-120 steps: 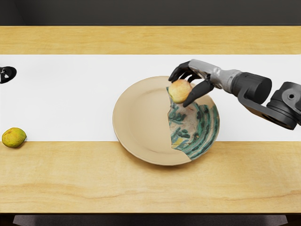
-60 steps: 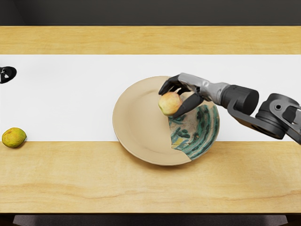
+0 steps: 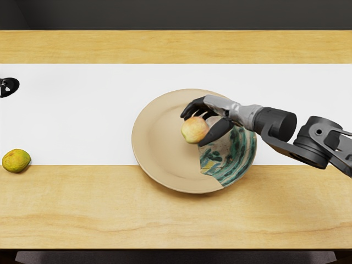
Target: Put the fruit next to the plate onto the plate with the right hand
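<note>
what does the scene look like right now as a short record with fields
table: wood with a white strip across it
plate: tan, green pattern on its right part, mostly on the white strip
pale fruit: held over the plate's middle; contact with the plate unclear
right robot hand: enters from the right, shut on the pale fruit
yellow-green fruit: on the table near the left edge, far from the plate
left robot hand: only a dark part shows at the left edge
</note>
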Available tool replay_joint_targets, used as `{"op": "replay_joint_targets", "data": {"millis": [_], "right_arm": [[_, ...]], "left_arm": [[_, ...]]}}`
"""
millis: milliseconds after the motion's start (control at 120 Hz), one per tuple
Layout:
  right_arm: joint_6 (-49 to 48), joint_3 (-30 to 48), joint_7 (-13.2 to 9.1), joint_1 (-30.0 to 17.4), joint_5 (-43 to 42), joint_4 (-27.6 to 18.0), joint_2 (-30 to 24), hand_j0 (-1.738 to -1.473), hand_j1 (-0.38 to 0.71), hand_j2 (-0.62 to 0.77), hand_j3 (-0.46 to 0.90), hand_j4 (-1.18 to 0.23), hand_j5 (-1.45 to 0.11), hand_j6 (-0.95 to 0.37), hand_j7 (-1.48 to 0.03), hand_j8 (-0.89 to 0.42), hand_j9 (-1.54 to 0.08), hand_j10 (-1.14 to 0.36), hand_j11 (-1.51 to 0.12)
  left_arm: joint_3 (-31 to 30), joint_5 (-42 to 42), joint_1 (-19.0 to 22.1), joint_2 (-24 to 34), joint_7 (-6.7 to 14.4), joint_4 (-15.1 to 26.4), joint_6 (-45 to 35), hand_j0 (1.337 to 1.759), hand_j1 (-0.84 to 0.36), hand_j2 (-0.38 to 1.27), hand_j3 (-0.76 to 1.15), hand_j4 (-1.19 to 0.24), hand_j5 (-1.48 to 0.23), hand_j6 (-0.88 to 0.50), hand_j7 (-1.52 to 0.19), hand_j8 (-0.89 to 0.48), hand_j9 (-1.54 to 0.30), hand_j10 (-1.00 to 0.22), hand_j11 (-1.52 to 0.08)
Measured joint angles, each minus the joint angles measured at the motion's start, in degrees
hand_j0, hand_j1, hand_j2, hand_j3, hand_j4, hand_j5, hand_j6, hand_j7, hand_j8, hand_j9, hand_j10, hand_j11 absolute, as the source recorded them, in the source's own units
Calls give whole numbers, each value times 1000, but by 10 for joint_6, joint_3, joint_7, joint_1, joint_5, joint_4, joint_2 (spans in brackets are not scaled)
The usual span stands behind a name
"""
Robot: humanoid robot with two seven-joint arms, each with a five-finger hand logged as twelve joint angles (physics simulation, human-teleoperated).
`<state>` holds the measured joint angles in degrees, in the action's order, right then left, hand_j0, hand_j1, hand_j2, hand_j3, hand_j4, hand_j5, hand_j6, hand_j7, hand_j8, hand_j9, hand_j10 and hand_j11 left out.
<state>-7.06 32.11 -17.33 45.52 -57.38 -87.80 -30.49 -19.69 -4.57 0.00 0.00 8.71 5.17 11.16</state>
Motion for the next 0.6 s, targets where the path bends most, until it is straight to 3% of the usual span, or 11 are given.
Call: {"op": "replay_joint_targets", "data": {"millis": [192, 600], "right_arm": [[0, 0, -2, 1, -1, -1, 0, -1658, 18, -9, 0, -334, -437, -310, -435, -299, -438, -329, -439], [-2, 21, -2, 5, 9, -8, -21, -1658, -106, -32, 0, -208, -270, -206, -269, -204, -270, -207, -270]], "left_arm": [[0, 0, 0, 0, 0, 0, 0, 1658, 69, 47, 0, -233, -303, -233, -303, -233, -303, -233, -303], [0, 0, 0, 0, 0, 0, 0, 1658, 69, 47, 0, -234, -303, -234, -303, -234, -304, -234, -304]]}}
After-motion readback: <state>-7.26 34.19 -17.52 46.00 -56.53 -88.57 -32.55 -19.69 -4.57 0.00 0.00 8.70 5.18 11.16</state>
